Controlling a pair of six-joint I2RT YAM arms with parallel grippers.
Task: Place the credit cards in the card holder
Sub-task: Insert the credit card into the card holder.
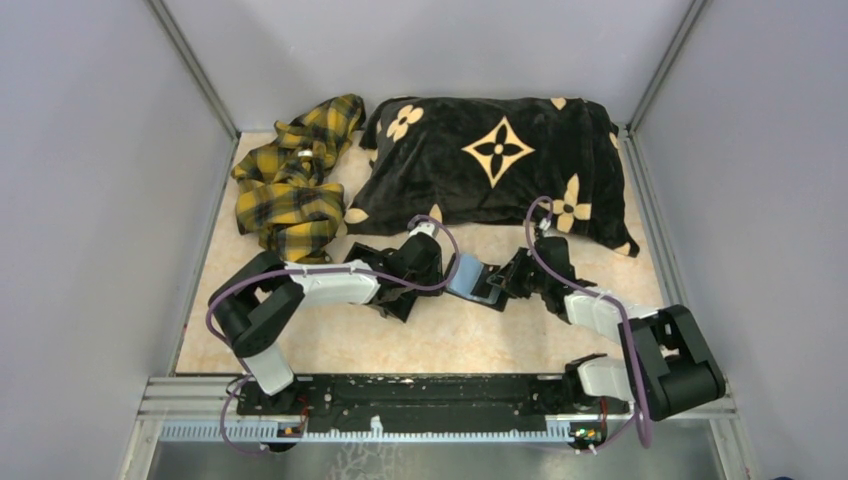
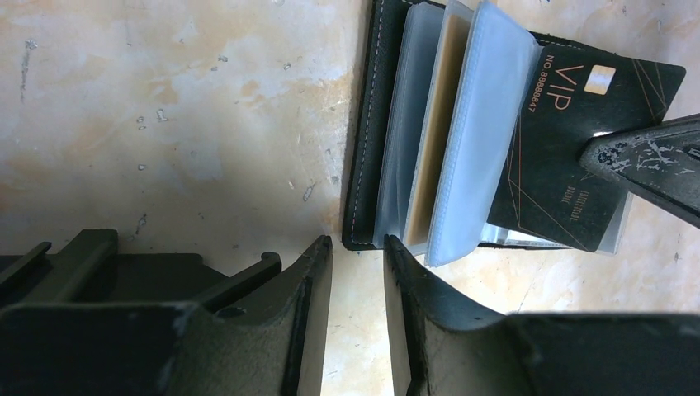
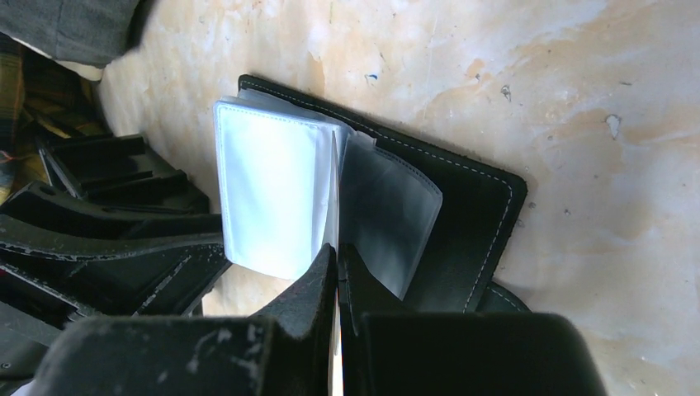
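We see the small black stitched folding card holder (image 2: 367, 124) lying open on the beige table (image 2: 165, 124), the left gripper (image 2: 357, 247) parted and empty just beside its corner, and the right gripper (image 3: 338, 257) clenched, its tip on the black VIP credit card (image 2: 553, 157).

Tabletop (image 1: 420, 340), beige marbled, walled on three sides by grey panels (image 1: 100, 200). Far edge: black plush pillow (image 1: 490, 160) with tan flower and star motifs, lying flat; at its left corner, a crumpled yellow-and-black plaid cloth (image 1: 290, 185). Centre: card holder (image 1: 467, 276), bluish-grey panel showing, black edge to its right, set between left hand (image 1: 425, 262) and right hand (image 1: 520, 277), both close upon it. Purple cables (image 1: 215, 300) loop along each arm. Near edge: metal rail (image 1: 430, 395) carrying both arm bases
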